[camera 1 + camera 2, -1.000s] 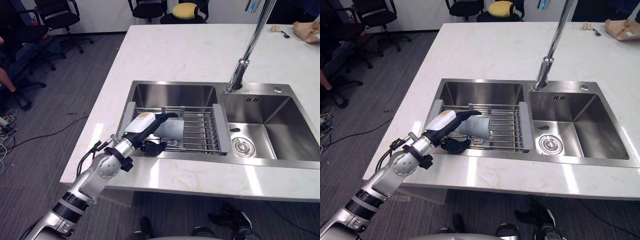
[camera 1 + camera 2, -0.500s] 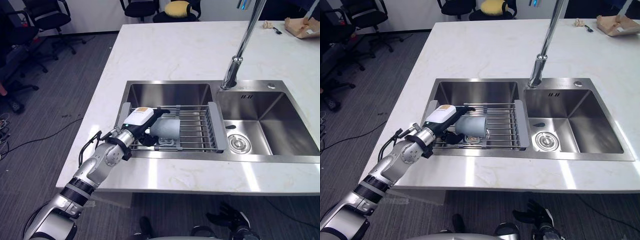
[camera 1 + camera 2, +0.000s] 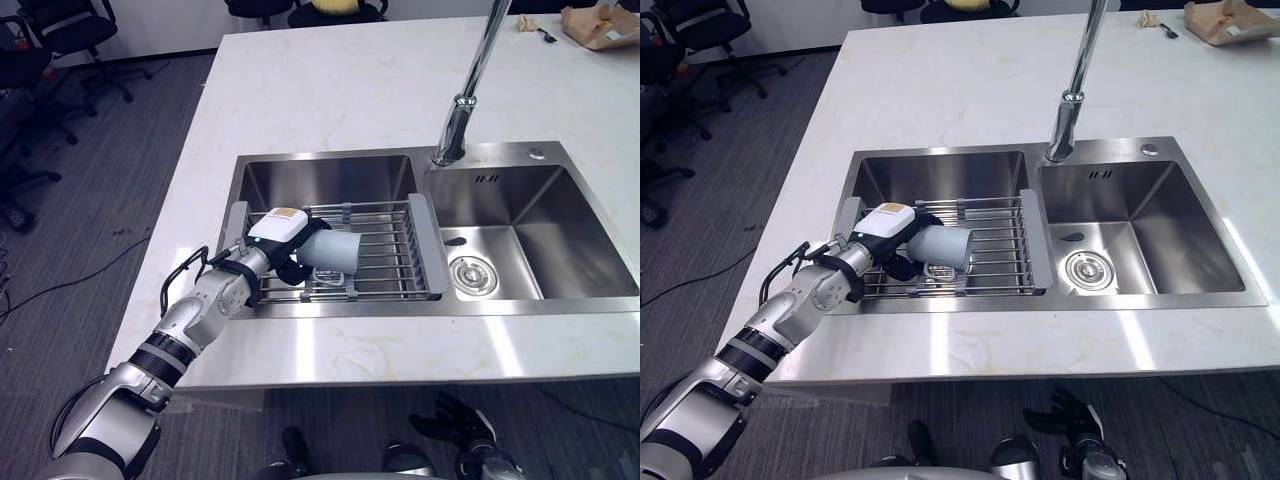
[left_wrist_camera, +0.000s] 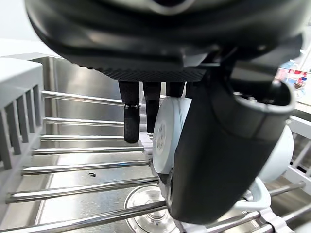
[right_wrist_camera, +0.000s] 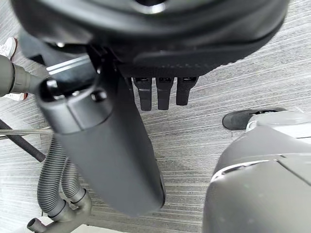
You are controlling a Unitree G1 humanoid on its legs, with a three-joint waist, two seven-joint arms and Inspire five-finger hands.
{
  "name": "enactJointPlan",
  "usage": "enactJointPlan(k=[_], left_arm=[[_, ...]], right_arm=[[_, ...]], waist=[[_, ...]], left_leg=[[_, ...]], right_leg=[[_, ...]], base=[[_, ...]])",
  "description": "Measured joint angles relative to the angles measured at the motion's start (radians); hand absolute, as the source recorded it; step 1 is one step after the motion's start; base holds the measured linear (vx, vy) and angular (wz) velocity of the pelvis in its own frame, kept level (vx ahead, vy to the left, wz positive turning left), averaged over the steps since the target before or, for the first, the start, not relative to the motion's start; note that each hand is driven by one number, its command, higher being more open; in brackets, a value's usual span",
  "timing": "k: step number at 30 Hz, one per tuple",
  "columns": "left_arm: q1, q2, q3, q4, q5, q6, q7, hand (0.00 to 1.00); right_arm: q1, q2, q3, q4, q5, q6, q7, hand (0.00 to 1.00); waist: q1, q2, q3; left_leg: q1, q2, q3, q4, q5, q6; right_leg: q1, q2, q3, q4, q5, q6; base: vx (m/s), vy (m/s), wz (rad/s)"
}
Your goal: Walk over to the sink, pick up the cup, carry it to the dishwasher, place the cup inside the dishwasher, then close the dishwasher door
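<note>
Cup [image 3: 337, 252] lay on its side on the wire rack [image 3: 395, 262], which spanned the left basin of the sink [image 3: 420, 309] set in the white desk [image 3: 320, 90]. Its long axis ran along the rack's bars, roughly left to right across the robot's front. One end was turned toward the left hand [image 3: 277, 231] and the other pointed toward the right basin. In the left wrist view the near end showed as a round pale face, judged to be the base.

The left hand sat directly at that end. Its straight fingers [image 4: 131, 119] reached down on the far side of the cup and the thumb [image 4: 218, 160] lay across the near side, apart from them, so the cup's end stood between. Firm pinching contact could not be confirmed. The right hand [image 5: 160, 29] hung well away over the floor [image 5: 272, 73], fingers relaxed and holding nothing.

Judgement: the left hand was by far the nearer. The lift depended on closing across the cup's width, square to its axis.
</note>
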Motion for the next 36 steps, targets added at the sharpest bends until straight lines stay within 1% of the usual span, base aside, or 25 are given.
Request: enactJointPlan(k=[4,7,9,11,12,14,18,22,24,26,28,30,31,33,34,35,36], left_arm=[[0.001,0.0,0.001,-0.027,-0.055,0.0,0.001,0.3],[0.046,-0.016,0.041,-0.137,-0.126,0.001,0.015,0.3],[0.09,-0.056,0.088,-0.217,-0.174,-0.002,0.032,0.3],[0.159,-0.126,0.139,-0.323,-0.246,-0.005,0.065,0.3],[0.175,-0.143,0.145,-0.348,-0.26,-0.005,0.073,0.3],[0.248,-0.203,0.176,-0.426,-0.334,-0.015,0.092,0.3],[0.367,-0.285,0.191,-0.501,-0.46,-0.031,0.133,0.3],[0.431,-0.331,0.192,-0.526,-0.502,-0.031,0.143,0.3],[0.482,-0.364,0.2,-0.534,-0.551,-0.033,0.157,0.3],[0.506,-0.376,0.205,-0.545,-0.571,-0.033,0.161,0.3],[0.534,-0.391,0.205,-0.57,-0.607,-0.033,0.168,0.3],[0.534,-0.405,0.205,-0.575,-0.626,-0.034,0.172,0.3],[0.533,-0.405,0.204,-0.582,-0.638,-0.034,0.174,0.3],[0.532,-0.41,0.203,-0.585,-0.64,-0.035,0.174,0.3],[0.533,-0.415,0.204,-0.585,-0.652,-0.035,0.175,0.3],[0.532,-0.417,0.204,-0.586,-0.656,-0.035,0.174,0.3],[0.533,-0.425,0.205,-0.588,-0.656,-0.037,0.174,0.3]], right_arm=[[0.008,0.001,0.0,0.0,0.005,0.0,-0.002,0.9],[0.015,0.001,-0.002,-0.004,0.006,0.0,-0.003,0.9],[0.02,0.001,-0.002,-0.007,0.007,0.0,-0.005,0.9],[0.027,0.001,-0.003,-0.007,0.008,0.0,-0.006,0.9],[0.029,0.001,-0.003,-0.007,0.008,0.0,-0.006,0.9],[0.032,0.004,-0.007,-0.007,0.01,0.0,-0.006,0.9],[0.039,0.019,-0.022,-0.007,0.047,0.0,-0.014,0.9],[0.051,0.022,-0.022,-0.007,0.048,0.0,-0.017,0.9],[0.055,0.03,-0.022,-0.007,0.048,0.0,-0.024,0.9],[0.052,0.034,-0.022,-0.008,0.048,0.0,-0.028,0.9],[0.051,0.036,-0.022,-0.017,0.048,0.0,-0.034,0.9],[0.042,0.036,-0.021,-0.022,0.048,0.0,-0.04,0.9],[0.029,0.037,-0.021,-0.024,0.048,0.0,-0.045,0.9],[0.029,0.042,-0.02,-0.048,0.048,-0.001,-0.057,0.9],[0.033,0.041,-0.02,-0.055,0.048,-0.004,-0.063,0.9],[0.038,0.036,-0.02,-0.067,0.048,-0.006,-0.072,0.9],[0.038,0.033,-0.022,-0.067,0.048,-0.008,-0.076,0.9]], waist=[[0.003,-0.001,0.0],[0.01,-0.001,0.001],[0.015,-0.001,0.001],[0.02,-0.001,0.001],[0.022,-0.001,0.001],[0.025,-0.001,0.0],[0.036,-0.002,-0.001],[0.051,-0.002,-0.003],[0.056,-0.007,-0.006],[0.059,-0.01,-0.008],[0.069,-0.014,-0.009],[0.073,-0.021,-0.009],[0.071,-0.028,-0.007],[0.068,-0.042,0.002],[0.065,-0.051,0.006],[0.066,-0.059,0.006],[0.07,-0.043,-0.007]], left_leg=[[0.0,0.0,-0.003,0.002,0.0,0.0],[0.001,0.001,-0.001,0.004,0.0,0.0],[0.003,0.002,0.001,0.004,0.0,0.0],[0.008,0.004,0.004,0.004,0.0,0.0],[0.009,0.005,0.005,0.004,0.0,0.0],[0.015,0.009,0.013,0.004,0.0,0.0],[0.023,0.015,0.026,-0.001,0.0,0.0],[0.024,0.016,0.041,-0.001,0.0,0.0],[0.023,0.017,0.057,0.0,-0.001,0.001],[0.023,0.019,0.073,0.004,-0.003,0.001],[0.019,0.02,0.102,0.005,-0.007,0.004],[0.005,0.02,0.122,0.006,-0.008,0.006],[-0.016,0.022,0.131,0.025,-0.014,0.014],[-0.048,0.027,0.134,0.082,-0.039,0.024],[-0.066,0.031,0.131,0.136,-0.067,0.032],[-0.09,0.03,0.124,0.176,-0.095,0.056],[-0.109,0.042,0.123,0.181,-0.099,0.069]], right_leg=[[0.003,0.001,-0.002,-0.001,0.0,0.0],[0.005,0.002,0.002,0.0,0.003,0.001],[0.006,0.002,0.005,0.001,0.004,0.001],[0.009,0.003,0.01,0.002,0.004,0.0],[0.009,0.004,0.013,0.003,0.004,0.0],[0.008,0.008,0.023,0.009,0.005,-0.002],[0.001,0.012,0.037,0.018,0.004,-0.004],[-0.009,0.012,0.054,0.018,0.007,-0.005],[-0.018,0.013,0.07,0.018,0.014,-0.003],[-0.029,0.014,0.086,0.024,0.019,-0.004],[-0.06,0.014,0.118,0.045,0.023,-0.003],[-0.102,0.013,0.139,0.088,0.023,-0.002],[-0.14,0.011,0.142,0.126,0.024,-0.001],[-0.185,-0.002,0.101,0.2,0.024,-0.001],[-0.207,-0.015,0.065,0.252,0.026,-0.002],[-0.208,-0.025,0.051,0.242,0.039,0.019],[-0.191,-0.024,0.051,0.221,0.034,0.042]], base=[[0.0,0.0,0.0],[0.01,0.001,-0.01],[0.0,0.001,-0.02],[0.0,0.001,-0.04],[-0.02,0.001,-0.06],[-0.04,0.004,-0.09],[-0.07,0.013,-0.11],[-0.03,0.024,-0.13],[0.0,0.027,-0.19],[0.02,0.024,-0.27],[0.01,0.031,-0.41],[-0.02,0.033,-0.34],[-0.05,0.01,-0.23],[-0.08,-0.007,-0.1],[-0.13,0.022,0.05],[-0.11,0.027,0.08],[-0.12,0.032,0.14]])
